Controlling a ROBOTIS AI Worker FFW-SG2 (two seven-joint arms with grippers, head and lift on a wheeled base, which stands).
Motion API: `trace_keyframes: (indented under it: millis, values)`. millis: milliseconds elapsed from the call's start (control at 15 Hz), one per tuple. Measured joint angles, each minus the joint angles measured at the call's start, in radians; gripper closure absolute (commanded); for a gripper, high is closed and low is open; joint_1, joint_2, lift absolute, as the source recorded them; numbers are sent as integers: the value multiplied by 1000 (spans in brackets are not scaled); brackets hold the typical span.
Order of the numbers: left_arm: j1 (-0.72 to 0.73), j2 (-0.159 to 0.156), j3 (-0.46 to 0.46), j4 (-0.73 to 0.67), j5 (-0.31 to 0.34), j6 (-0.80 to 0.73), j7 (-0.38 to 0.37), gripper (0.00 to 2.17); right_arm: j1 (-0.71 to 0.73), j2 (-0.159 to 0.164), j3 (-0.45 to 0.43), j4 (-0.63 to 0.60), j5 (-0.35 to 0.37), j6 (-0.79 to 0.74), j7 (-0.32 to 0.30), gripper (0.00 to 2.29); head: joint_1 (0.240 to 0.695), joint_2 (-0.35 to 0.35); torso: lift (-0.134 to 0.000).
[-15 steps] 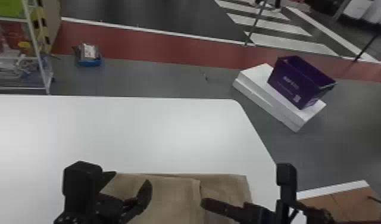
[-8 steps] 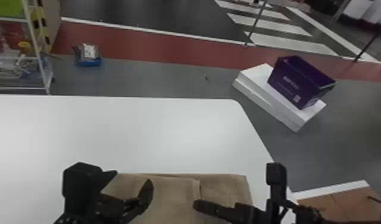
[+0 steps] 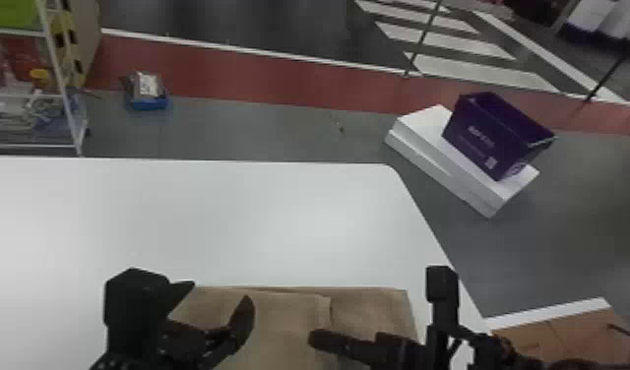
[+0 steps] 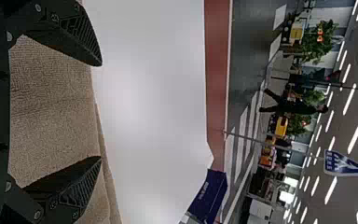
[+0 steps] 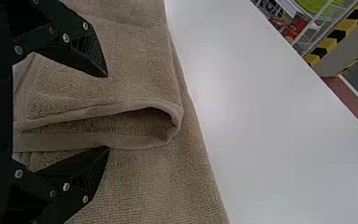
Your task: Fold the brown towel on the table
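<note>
White table (image 3: 289, 221), layered brown towel (image 3: 284, 324)

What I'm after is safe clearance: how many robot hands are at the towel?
2. The left hand, open, is over the left part of the towel; the right hand, also open, is farther right, its fingers either side of a folded edge.

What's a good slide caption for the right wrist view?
Open tool over the brown towel, its folded layer curling at the edge on a white table.
</note>
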Motion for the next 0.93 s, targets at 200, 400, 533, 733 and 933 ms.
trace_keyframes:
  millis: [200, 400, 533, 733, 933]
  values:
    - [0, 0, 2, 0, 0, 0, 0, 201, -3, 0, 5, 10, 1, 0, 0, 650, 695, -348, -124]
    - [-1, -1, 2, 0, 0, 0, 0, 201, -3, 0, 2, 12, -3, 0, 6, 856, 695, -347, -124]
    - [-2, -1, 2, 0, -1, 1, 0, 201, 2, 0, -5, 4, -11, 0, 8, 988, 695, -348, -124]
    - [-2, -1, 0, -3, -3, 4, 1, 201, 6, 0, -10, -6, -16, 0, 15, 1197, 695, -348, -124]
    - [-3, -1, 0, -3, -3, 6, 2, 201, 6, 0, -12, -7, -16, 0, 26, 1291, 695, -349, -124]
